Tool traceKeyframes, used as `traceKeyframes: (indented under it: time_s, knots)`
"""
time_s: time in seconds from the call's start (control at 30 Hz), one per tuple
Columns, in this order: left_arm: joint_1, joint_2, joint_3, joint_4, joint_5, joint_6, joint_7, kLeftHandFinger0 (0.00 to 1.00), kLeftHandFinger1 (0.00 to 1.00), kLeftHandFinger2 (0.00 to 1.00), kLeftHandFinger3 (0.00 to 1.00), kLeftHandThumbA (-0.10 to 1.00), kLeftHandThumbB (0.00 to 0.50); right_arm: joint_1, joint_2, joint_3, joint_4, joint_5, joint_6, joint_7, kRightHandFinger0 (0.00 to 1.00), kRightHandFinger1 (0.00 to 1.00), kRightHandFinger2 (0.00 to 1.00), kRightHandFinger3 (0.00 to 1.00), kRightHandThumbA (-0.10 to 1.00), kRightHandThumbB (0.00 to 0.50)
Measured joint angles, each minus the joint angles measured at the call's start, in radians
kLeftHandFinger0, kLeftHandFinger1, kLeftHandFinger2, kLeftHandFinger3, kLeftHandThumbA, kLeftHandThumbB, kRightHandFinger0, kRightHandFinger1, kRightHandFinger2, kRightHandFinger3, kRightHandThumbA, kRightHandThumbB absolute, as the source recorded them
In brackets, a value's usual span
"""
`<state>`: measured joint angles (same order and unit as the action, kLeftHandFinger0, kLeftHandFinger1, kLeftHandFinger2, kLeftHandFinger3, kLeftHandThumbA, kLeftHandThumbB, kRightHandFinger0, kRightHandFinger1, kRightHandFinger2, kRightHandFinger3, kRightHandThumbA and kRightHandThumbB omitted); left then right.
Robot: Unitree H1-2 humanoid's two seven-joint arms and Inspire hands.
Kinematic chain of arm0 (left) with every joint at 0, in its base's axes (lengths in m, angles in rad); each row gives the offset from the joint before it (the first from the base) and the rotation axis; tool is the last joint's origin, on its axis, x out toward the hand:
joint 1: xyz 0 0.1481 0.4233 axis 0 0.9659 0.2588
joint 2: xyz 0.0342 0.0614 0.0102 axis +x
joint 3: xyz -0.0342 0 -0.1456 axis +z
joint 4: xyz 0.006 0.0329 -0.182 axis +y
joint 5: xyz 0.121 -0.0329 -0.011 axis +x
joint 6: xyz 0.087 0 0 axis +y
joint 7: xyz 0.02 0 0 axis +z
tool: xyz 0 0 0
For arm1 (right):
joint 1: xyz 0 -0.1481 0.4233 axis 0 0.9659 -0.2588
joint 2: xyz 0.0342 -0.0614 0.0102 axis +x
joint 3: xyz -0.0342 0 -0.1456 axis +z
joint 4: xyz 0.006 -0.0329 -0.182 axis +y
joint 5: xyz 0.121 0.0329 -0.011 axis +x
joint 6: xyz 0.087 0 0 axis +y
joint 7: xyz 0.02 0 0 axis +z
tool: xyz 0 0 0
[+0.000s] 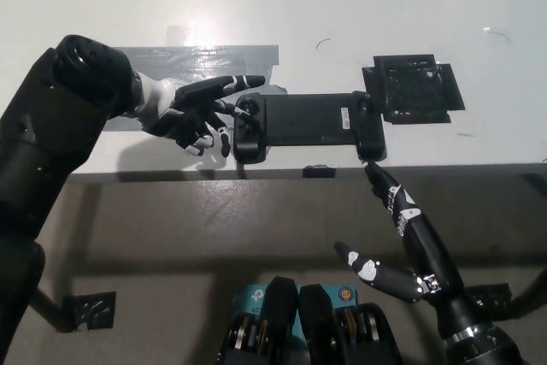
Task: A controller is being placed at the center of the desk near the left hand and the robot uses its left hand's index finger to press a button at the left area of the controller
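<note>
Controller (308,124) lies flat near the front edge of the white desk (359,6), long axis running left to right, roughly at desk centre. Its left grip end, with a stick and small buttons, faces the left hand (192,108).

Left hand: holding nothing, fingers apart. One finger is stretched out toward the controller's upper left corner, tip just beside or touching the left grip; contact cannot be confirmed from this angle. The other fingers curl downward close to the controller's left edge.

Right hand (402,237): resting below the desk edge at lower right, released, fingers spread, grasping nothing. One fingertip points up toward the controller's right end.

Risks, as judged from here:
- The controller looks unfixed. A sideways push from the extended finger rather than a downward press would likely slide it right or rotate it.
- The curled fingers sit close to the left grip; they could catch the stick or nudge the body before the pointing finger lands.
- The controls are small and closely grouped, so a slight misaim would hit the stick instead of a button.
- The controller is near the front edge, so a pull toward the robot could tip it off.

Surface: smooth, glossy white, glare spot at upper left. Grey tape strip (188,61) behind the left hand; black taped square (414,87) just beyond the controller's right end. Floor (214,228) below is dull grey-brown.
</note>
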<state>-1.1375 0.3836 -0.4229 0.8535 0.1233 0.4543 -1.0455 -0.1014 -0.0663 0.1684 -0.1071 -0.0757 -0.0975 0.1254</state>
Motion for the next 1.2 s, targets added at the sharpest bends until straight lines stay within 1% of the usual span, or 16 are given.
traceKeyframes:
  time_s: [0.1, 0.17, 0.23, 0.3, 0.37, 0.43, 0.47, 0.57, 0.63, 0.67, 0.7, 0.8, 0.87, 0.9, 1.07, 1.2]
  knots:
    - [-0.001, 0.0, 0.0, 0.005, 0.0, 0.0, 0.0, 0.0, 0.1, 0.42, 1.0, 1.0, 0.488, -0.001, 0.0, 0.0, 0.0, 0.0, 0.0, 0.0, 1.0, 1.0, 1.0, 1.0, 0.71, 0.207]
    - [-0.003, 0.001, 0.0, 0.009, -0.001, 0.0, 0.0, 0.04, 0.14, 0.45, 1.0, 1.0, 0.487, -0.001, 0.0, 0.0, 0.0, 0.0, 0.001, 0.0, 1.0, 1.0, 1.0, 1.0, 0.71, 0.207]
    - [-0.003, 0.003, 0.0, 0.008, -0.001, 0.0, 0.0, 0.04, 0.2, 0.52, 1.0, 1.0, 0.487, -0.001, 0.0, 0.0, 0.0, 0.0, 0.001, 0.0, 1.0, 1.0, 1.0, 1.0, 0.71, 0.204]
    - [-0.003, 0.008, 0.0, 0.004, 0.0, 0.0, 0.0, 0.08, 0.21, 0.52, 1.0, 1.0, 0.484, -0.001, 0.0, 0.0, 0.0, 0.0, 0.001, 0.0, 1.0, 1.0, 1.0, 1.0, 0.71, 0.202]
    - [-0.003, 0.013, 0.001, 0.002, 0.0, 0.0, 0.001, 0.21, 0.25, 0.53, 1.0, 1.0, 0.482, -0.003, -0.001, 0.0, 0.0, 0.0, 0.001, 0.0, 1.0, 1.0, 1.0, 1.0, 0.71, 0.204]
    - [-0.003, 0.02, 0.001, -0.001, 0.0, 0.0, 0.001, 0.2, 0.27, 0.54, 1.0, 1.0, 0.483, -0.006, -0.002, -0.001, 0.0, 0.0, 0.001, 0.0, 1.0, 1.0, 1.0, 1.0, 0.72, 0.204]
    - [-0.003, 0.024, 0.001, -0.004, 0.0, 0.0, 0.001, 0.18, 0.25, 0.52, 1.0, 1.0, 0.472, -0.008, -0.002, -0.001, 0.0, 0.0, 0.001, 0.0, 1.0, 1.0, 1.0, 1.0, 0.72, 0.202]
    - [-0.002, 0.033, 0.003, -0.008, 0.0, -0.001, 0.0, 0.0, 0.15, 0.45, 1.0, 1.0, 0.468, -0.014, -0.003, -0.001, 0.0, 0.0, 0.001, 0.0, 1.0, 1.0, 1.0, 1.0, 0.71, 0.196]
    - [-0.002, 0.037, 0.006, -0.008, 0.0, 0.0, 0.0, 0.0, 0.14, 0.45, 1.0, 1.0, 0.472, -0.016, -0.003, -0.001, 0.0, 0.0, 0.001, 0.001, 1.0, 1.0, 1.0, 1.0, 0.72, 0.203]
    - [-0.002, 0.038, 0.006, -0.008, 0.0, 0.0, 0.0, 0.0, 0.17, 0.47, 1.0, 1.0, 0.476, -0.016, -0.003, -0.001, 0.0, 0.0, 0.001, 0.001, 1.0, 1.0, 1.0, 1.0, 0.72, 0.203]
    - [-0.002, 0.038, 0.007, -0.008, 0.0, 0.0, 0.0, 0.04, 0.21, 0.51, 1.0, 1.0, 0.481, -0.016, -0.003, -0.001, 0.0, 0.0, 0.001, 0.001, 1.0, 1.0, 1.0, 1.0, 0.72, 0.204]
    - [-0.002, 0.038, 0.006, -0.008, 0.0, 0.0, 0.0, 0.02, 0.25, 0.56, 1.0, 1.0, 0.491, -0.016, -0.003, -0.001, 0.0, 0.0, 0.001, 0.001, 1.0, 1.0, 1.0, 1.0, 0.72, 0.203]
    - [-0.002, 0.038, 0.005, -0.007, 0.0, 0.0, 0.0, 0.01, 0.25, 0.56, 1.0, 1.0, 0.491, -0.016, -0.003, -0.001, 0.0, 0.0, 0.001, 0.001, 1.0, 1.0, 1.0, 1.0, 0.72, 0.204]
    - [-0.002, 0.038, 0.004, -0.007, 0.0, 0.0, 0.0, 0.0, 0.21, 0.5, 1.0, 1.0, 0.487, -0.016, -0.003, -0.001, 0.0, 0.0, 0.001, 0.001, 1.0, 1.0, 1.0, 1.0, 0.72, 0.204]
    - [0.0, 0.038, 0.0, -0.01, 0.0, 0.0, 0.0, 0.0, 0.04, 0.37, 1.0, 1.0, 0.473, -0.017, -0.003, -0.001, 0.0, 0.0, 0.001, 0.001, 1.0, 1.0, 1.0, 1.0, 0.72, 0.198]
    - [0.0, 0.037, -0.001, -0.009, 0.0, 0.0, 0.0, 0.0, 0.0, 0.35, 1.0, 1.0, 0.475, -0.021, -0.003, -0.001, 0.0, 0.0, 0.002, 0.001, 1.0, 1.0, 1.0, 1.0, 0.72, 0.203]
